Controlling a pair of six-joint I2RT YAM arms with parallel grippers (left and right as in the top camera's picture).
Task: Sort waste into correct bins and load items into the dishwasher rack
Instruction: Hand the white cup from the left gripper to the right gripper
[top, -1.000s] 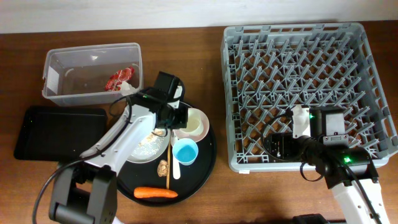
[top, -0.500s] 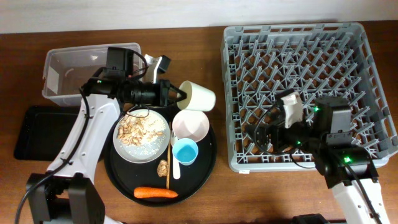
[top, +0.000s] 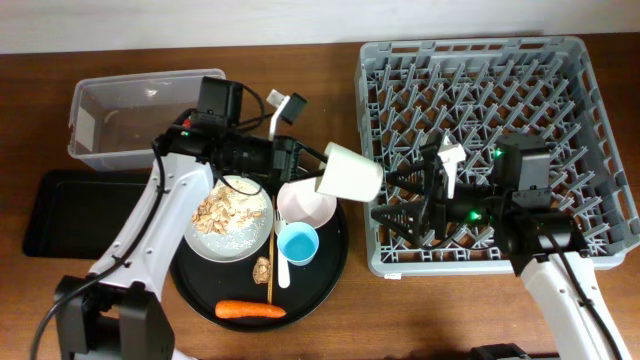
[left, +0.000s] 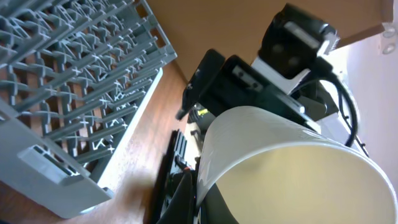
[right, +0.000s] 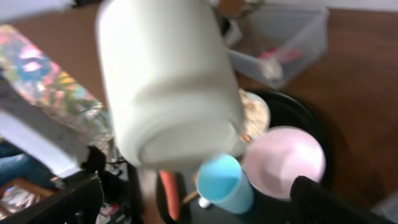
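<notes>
My left gripper (top: 316, 163) is shut on the rim of the white cup (top: 352, 172), which hangs on its side in the air between the round tray and the dishwasher rack (top: 480, 90). My right gripper (top: 392, 198) stands open just right of the cup, fingers pointing at it; the cup (right: 168, 87) fills the upper left of its wrist view. On the round tray sit the pink bowl (top: 307, 205), the light-blue cup (top: 298, 244), the white plate (top: 238, 238) of food scraps (top: 225, 210), pale cutlery (top: 283, 270), a brown lump (top: 263, 268) and the carrot (top: 250, 310). The red wrapper (right: 283, 55) lies in the clear tub (top: 120, 120).
The shallow black tray (top: 85, 215) lies at the far left below the clear tub. The round black tray (top: 330, 270) sits close to the rack's left wall. The left arm reaches across the tub's right end. The right arm lies over the rack's front right part.
The left arm lifted the white cup off the round tray and carried it right toward the rack. The right gripper swung left out of the rack toward the cup.
</notes>
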